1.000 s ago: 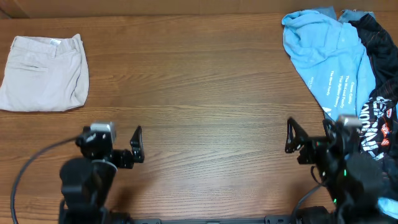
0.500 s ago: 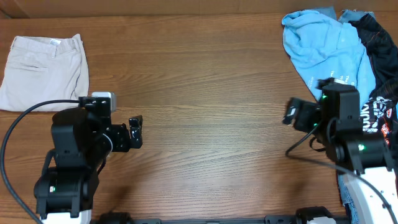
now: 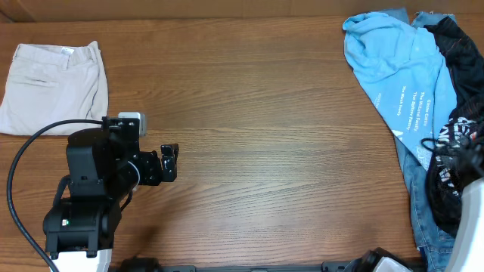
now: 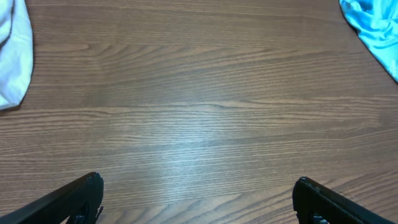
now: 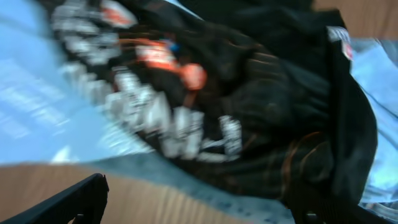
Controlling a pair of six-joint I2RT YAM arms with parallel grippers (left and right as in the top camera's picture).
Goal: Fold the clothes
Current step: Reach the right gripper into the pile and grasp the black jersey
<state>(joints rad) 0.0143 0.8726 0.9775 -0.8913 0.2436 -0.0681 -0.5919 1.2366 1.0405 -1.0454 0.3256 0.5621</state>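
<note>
The black sports shirt (image 3: 463, 53) with orange lines and white lettering lies crumpled at the right table edge, partly on a light blue shirt (image 3: 397, 68). In the right wrist view the black shirt (image 5: 249, 106) fills the middle, blurred. My right gripper (image 5: 199, 211) is open and empty well above it, at the edge where it meets blue denim and bare wood. In the overhead view the right arm (image 3: 454, 189) blends into the dark cloth. My left gripper (image 3: 170, 160) is open and empty over bare wood (image 4: 199, 199).
Folded beige trousers (image 3: 53, 87) lie at the far left; they also show in the left wrist view (image 4: 12, 50). Blue denim (image 3: 420, 196) lies under the pile at the right edge. The light blue shirt (image 4: 373, 25) shows at the left wrist view's top right.
My right arm has swung right, from the bare table to over the clothes pile at the right edge. My left arm has shifted only slightly.
</note>
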